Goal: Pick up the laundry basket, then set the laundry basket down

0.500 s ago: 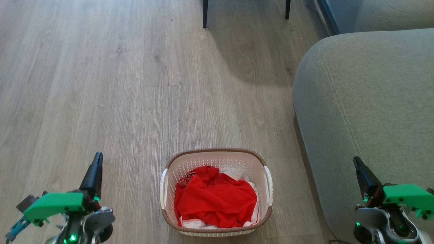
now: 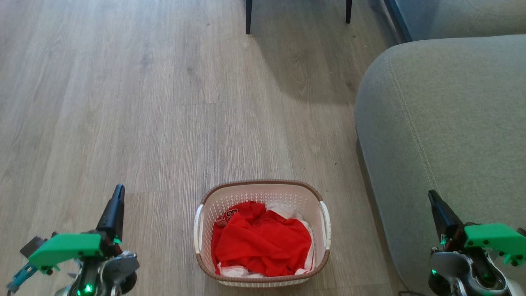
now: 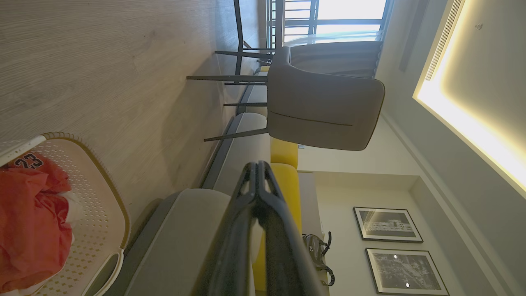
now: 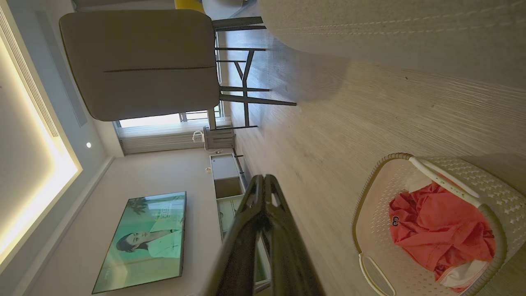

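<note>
Left pincer and right pincer, both fully narrow and empty, either side of laundry basket.

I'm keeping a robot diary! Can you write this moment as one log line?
stage: before pickup | laundry basket: on floor, red clothes inside | left gripper: shut, apart from basket | right gripper: shut, apart from basket

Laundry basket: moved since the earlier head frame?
No. The cream-white perforated plastic laundry basket with the brown woven-look rim keeps the same gap to the grey fabric sofa in the head view.
</note>
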Available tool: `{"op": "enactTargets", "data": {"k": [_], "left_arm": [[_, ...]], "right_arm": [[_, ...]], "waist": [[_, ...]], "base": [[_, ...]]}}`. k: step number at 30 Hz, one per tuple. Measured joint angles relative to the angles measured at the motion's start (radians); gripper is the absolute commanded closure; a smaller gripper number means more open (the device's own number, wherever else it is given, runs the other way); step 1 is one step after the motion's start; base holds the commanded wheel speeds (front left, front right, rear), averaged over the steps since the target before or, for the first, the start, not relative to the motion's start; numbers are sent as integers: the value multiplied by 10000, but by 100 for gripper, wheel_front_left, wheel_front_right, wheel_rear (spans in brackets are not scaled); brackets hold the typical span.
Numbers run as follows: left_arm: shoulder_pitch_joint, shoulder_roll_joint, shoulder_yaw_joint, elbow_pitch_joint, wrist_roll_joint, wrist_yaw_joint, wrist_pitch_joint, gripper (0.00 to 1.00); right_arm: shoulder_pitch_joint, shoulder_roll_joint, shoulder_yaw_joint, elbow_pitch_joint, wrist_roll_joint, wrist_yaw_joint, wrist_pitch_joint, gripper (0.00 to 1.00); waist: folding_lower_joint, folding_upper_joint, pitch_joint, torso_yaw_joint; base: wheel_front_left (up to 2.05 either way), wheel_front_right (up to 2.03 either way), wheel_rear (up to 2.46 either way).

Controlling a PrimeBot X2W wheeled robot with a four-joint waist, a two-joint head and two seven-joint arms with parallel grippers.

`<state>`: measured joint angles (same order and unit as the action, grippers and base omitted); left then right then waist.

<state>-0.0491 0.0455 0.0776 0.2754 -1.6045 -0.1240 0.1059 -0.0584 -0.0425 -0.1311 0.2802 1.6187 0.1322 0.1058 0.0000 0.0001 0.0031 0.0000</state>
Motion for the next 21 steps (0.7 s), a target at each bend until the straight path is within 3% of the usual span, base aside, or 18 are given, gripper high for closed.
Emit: {"op": "enactTargets", "data": {"k": [20, 21], "left_arm": [[0, 0, 0, 0, 0, 0, 0, 100], [0, 0, 0, 0, 0, 0, 0, 0]], "right_arm": [[0, 0, 0, 0, 0, 0, 0, 100], [0, 0, 0, 0, 0, 0, 0, 0]], "waist": [[0, 0, 0, 0], [0, 0, 0, 0]], "base": [[0, 0, 0], [0, 0, 0]]}}
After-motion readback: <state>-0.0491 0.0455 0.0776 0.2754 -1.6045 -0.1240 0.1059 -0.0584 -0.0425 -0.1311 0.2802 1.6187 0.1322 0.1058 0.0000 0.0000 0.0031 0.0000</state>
